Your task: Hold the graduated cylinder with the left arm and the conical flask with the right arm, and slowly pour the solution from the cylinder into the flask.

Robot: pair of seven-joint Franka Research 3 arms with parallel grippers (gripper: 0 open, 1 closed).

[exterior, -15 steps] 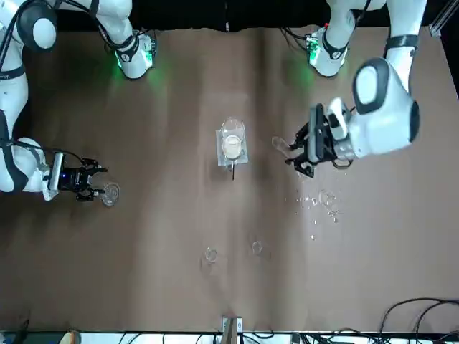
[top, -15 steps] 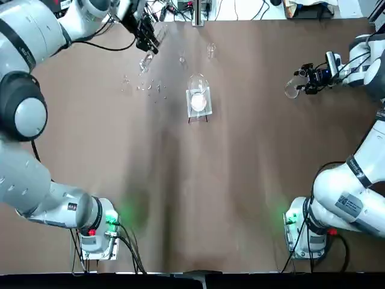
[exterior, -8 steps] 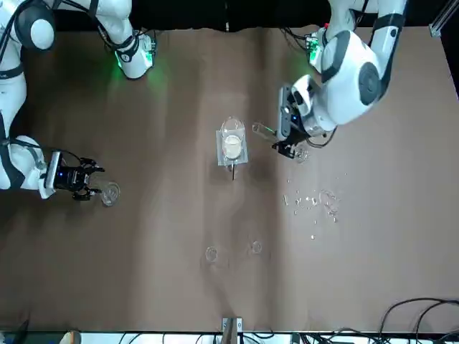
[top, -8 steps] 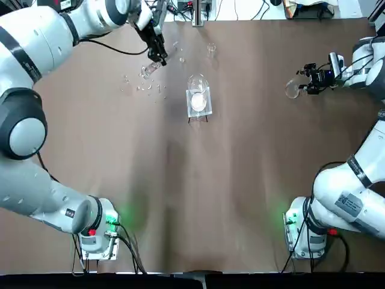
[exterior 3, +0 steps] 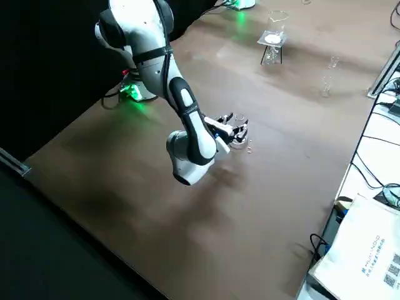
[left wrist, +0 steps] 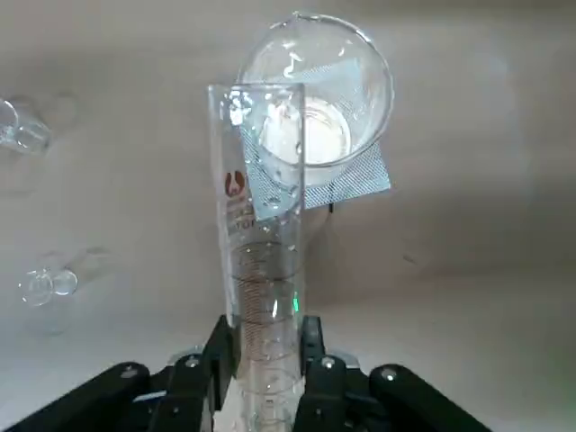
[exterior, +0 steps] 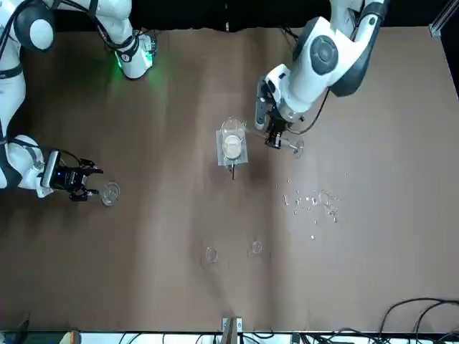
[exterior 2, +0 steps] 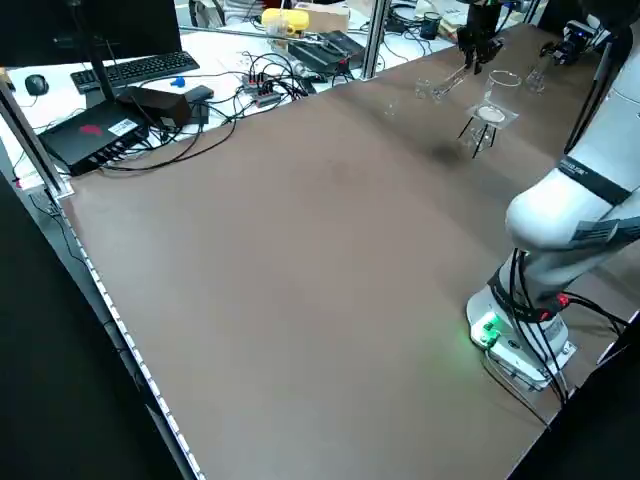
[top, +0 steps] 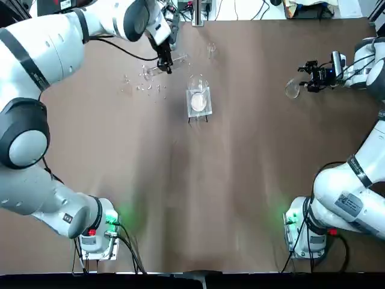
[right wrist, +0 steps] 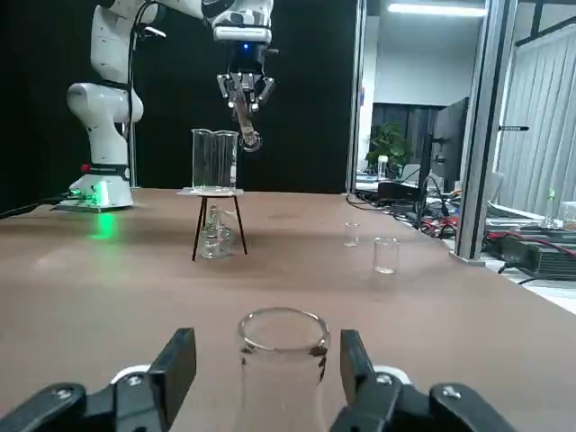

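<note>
Two grippers to log on your counter, both over its far half. Your left gripper (left wrist: 268,328) is left of the middle, near the far edge, jaws clamped on the graduated cylinder (left wrist: 261,225). The cylinder is steeply tilted, nearly lying over: foot toward the counter's left edge, mouth toward the middle, close to the stand (top: 199,112). You can't tell its exact height from these views. Your right gripper (right wrist: 268,346) is toward the counter's right edge, in its far half, jaws apart, the glass rim of the conical flask (right wrist: 283,382) between them with a visible gap on either side. The flask's wide base shows just beyond that gripper in the top view, well apart from the cylinder. You have the stand a bit left of the counter's middle, far half, holding a clear beaker (right wrist: 215,159) upright over a white disc (top: 198,102). A small glass bottle (right wrist: 215,236) is under the stand. Two small glass vessels (exterior: 211,254) (exterior: 257,247) are between the stand and the far edge. You also get scattered clear specks (top: 144,88) toward the far left corner, near the cylinder's foot.
</note>
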